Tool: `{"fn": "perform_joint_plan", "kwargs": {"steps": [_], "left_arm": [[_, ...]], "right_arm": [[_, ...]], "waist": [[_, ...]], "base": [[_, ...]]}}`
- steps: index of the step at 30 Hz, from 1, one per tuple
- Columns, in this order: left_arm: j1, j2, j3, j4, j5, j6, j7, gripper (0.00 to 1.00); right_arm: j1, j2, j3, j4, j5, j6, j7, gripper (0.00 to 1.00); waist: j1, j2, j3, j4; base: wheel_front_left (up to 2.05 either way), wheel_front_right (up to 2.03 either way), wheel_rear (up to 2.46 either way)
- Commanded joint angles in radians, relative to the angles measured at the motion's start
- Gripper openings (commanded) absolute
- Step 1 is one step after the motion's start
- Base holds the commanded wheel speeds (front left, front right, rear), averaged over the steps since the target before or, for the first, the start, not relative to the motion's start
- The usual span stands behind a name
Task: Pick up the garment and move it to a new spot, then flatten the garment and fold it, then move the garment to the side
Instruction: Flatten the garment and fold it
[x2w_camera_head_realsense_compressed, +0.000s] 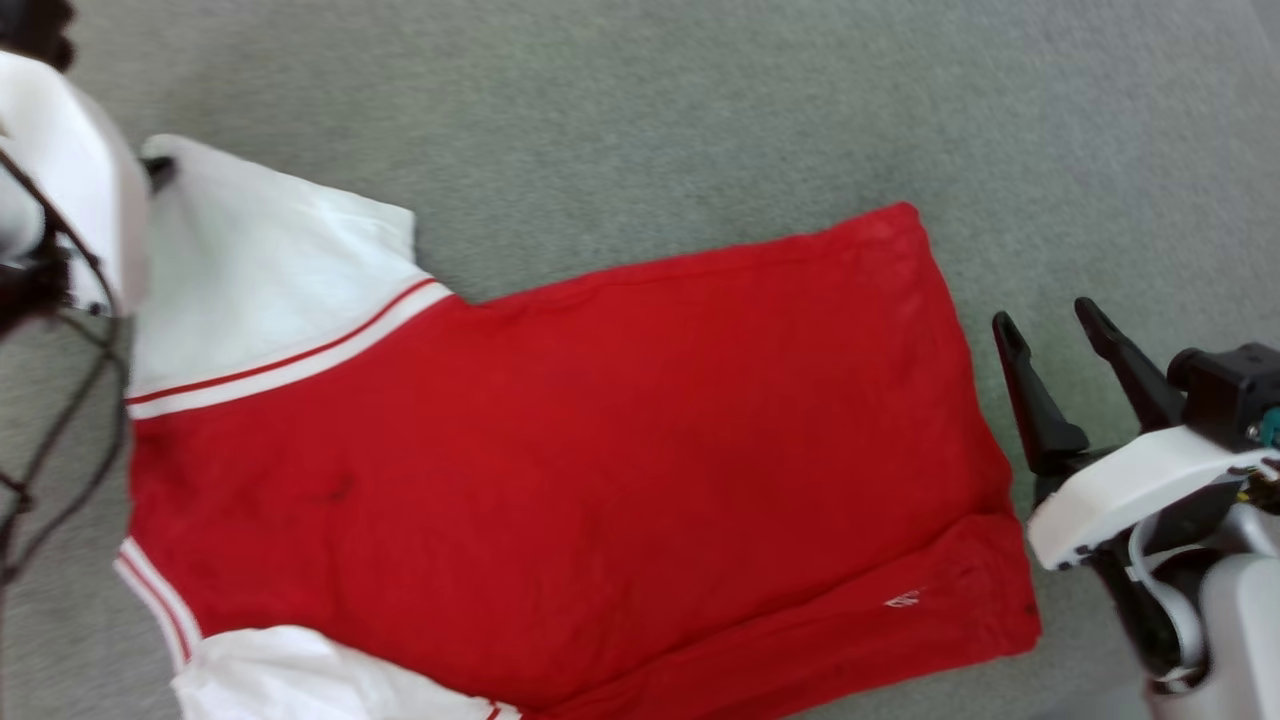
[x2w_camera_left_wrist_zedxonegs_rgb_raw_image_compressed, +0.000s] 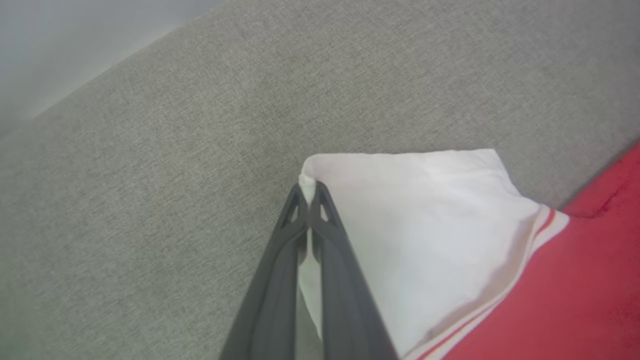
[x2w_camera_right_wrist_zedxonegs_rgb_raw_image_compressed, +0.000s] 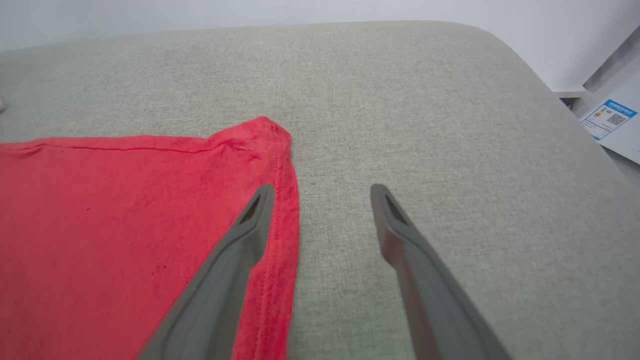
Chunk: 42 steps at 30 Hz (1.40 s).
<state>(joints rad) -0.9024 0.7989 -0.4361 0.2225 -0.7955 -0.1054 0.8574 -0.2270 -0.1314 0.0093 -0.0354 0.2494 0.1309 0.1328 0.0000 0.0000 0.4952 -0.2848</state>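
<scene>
The garment (x2w_camera_head_realsense_compressed: 600, 430) lies spread on a grey cushioned surface, red body in the middle and white sleeves (x2w_camera_head_realsense_compressed: 260, 270) with red-and-white trim at the left. No number print shows on the upper side. In the left wrist view my left gripper (x2w_camera_left_wrist_zedxonegs_rgb_raw_image_compressed: 311, 192) is shut on the tip of the far white sleeve (x2w_camera_left_wrist_zedxonegs_rgb_raw_image_compressed: 425, 225), with white cloth pinched between its fingers. My right gripper (x2w_camera_head_realsense_compressed: 1050, 325) stands open just right of the garment's hem (x2w_camera_head_realsense_compressed: 985, 420). In the right wrist view, one finger (x2w_camera_right_wrist_zedxonegs_rgb_raw_image_compressed: 250, 225) hangs over the red hem corner (x2w_camera_right_wrist_zedxonegs_rgb_raw_image_compressed: 265, 135) and the other over bare grey fabric.
The grey surface (x2w_camera_head_realsense_compressed: 650, 120) stretches beyond the garment at the top and right. Its rounded far edge (x2w_camera_right_wrist_zedxonegs_rgb_raw_image_compressed: 525, 55) meets a pale wall. A sheet with a blue label (x2w_camera_right_wrist_zedxonegs_rgb_raw_image_compressed: 610, 117) lies off the surface at the right. My pale left forearm (x2w_camera_head_realsense_compressed: 70, 170) and its cables stand at the left edge.
</scene>
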Motion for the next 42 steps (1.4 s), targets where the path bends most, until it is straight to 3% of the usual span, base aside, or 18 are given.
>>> {"fn": "perform_joint_plan", "kwargs": {"steps": [1,10,19,27,37,38,39,40,42], "left_arm": [[0.018,-0.016,-0.01,-0.025,0.008,-0.007,-0.039,0.0],[0.055,-0.027,-0.058,-0.172,0.019,-0.021,-0.175,0.0],[0.132,0.012,-0.099,-0.382,0.033,-0.024,-0.256,0.0],[0.189,-0.018,-0.137,-0.52,0.062,-0.013,-0.31,0.0],[0.227,-0.041,-0.189,-0.58,0.087,-0.013,-0.337,0.0],[0.231,-0.045,-0.192,-0.579,0.083,-0.013,-0.339,0.0],[0.234,-0.045,-0.194,-0.577,0.082,-0.014,-0.342,0.0],[0.237,-0.044,-0.196,-0.573,0.083,-0.014,-0.344,0.0],[0.245,-0.041,-0.203,-0.561,0.086,-0.015,-0.35,0.0]], "right_arm": [[-0.005,-0.051,0.011,-0.021,0.004,0.0,0.061,1.0],[-0.081,-0.265,0.075,-0.07,0.08,0.0,0.415,1.0],[-0.228,-0.4,0.135,-0.021,0.116,0.0,0.758,1.0],[-0.302,-0.452,0.178,0.11,0.095,0.0,0.847,1.0],[-0.273,-0.489,0.275,0.224,0.113,0.0,0.898,1.0],[-0.26,-0.489,0.288,0.236,0.122,0.001,0.908,0.56],[-0.247,-0.487,0.299,0.245,0.135,0.001,0.916,0.22],[-0.236,-0.484,0.306,0.253,0.148,0.001,0.92,0.0],[-0.229,-0.486,0.312,0.259,0.162,0.001,0.905,0.0]], "waist": [[0.0,0.0,-0.052,0.054],[0.0,0.0,-0.115,0.157],[0.0,0.0,-0.105,0.268],[0.0,0.0,-0.059,0.355],[0.0,0.0,-0.015,0.42],[0.0,0.0,-0.015,0.423],[0.0,0.0,-0.015,0.425],[0.0,0.0,-0.016,0.427],[0.0,0.0,-0.022,0.426]], "base": [[0.0,0.0,0.0],[0.0,0.0,0.0],[0.0,0.0,0.0],[0.0,0.0,0.0],[0.0,0.0,0.0],[0.0,0.0,0.0],[0.0,0.0,0.0],[0.0,0.0,0.0],[0.0,0.0,0.0]]}}
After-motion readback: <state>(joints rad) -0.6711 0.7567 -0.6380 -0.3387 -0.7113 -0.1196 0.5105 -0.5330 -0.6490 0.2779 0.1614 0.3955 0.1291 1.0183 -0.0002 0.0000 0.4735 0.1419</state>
